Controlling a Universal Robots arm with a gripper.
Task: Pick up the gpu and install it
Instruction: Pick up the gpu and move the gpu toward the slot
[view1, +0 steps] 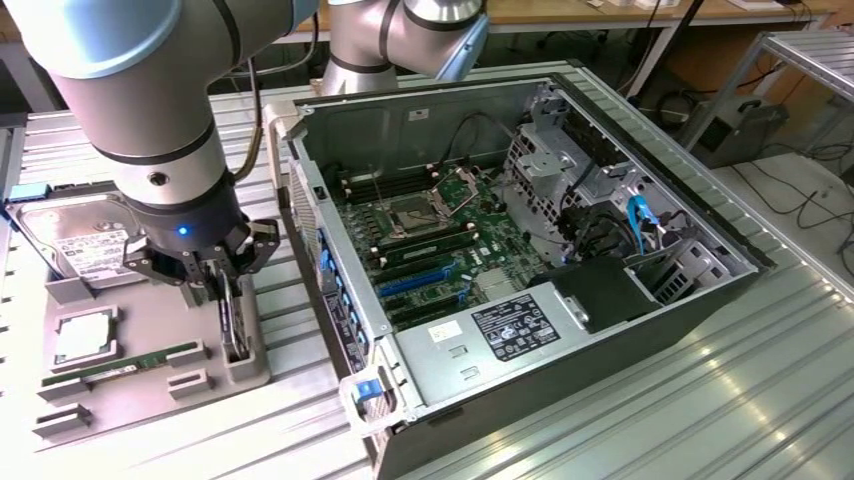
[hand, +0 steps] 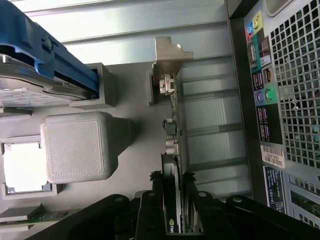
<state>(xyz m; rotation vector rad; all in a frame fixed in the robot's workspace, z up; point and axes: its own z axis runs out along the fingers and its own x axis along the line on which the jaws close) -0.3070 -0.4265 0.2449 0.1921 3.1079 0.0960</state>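
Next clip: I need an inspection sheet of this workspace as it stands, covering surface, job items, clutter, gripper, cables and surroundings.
Surface: ribbed metal table carrying a grey parts fixture and an open computer case.
Job's things: gpu stands on edge in a slot of the fixture, its silver bracket at the far end.
Clutter: hard drive, processor and RAM stick, all seated in the fixture.
Gripper: gripper is down at the gpu's upper edge.
Cables: blue cable and black leads inside the case; loose cables on the floor.
Surroundings: second metal table, wooden bench behind.
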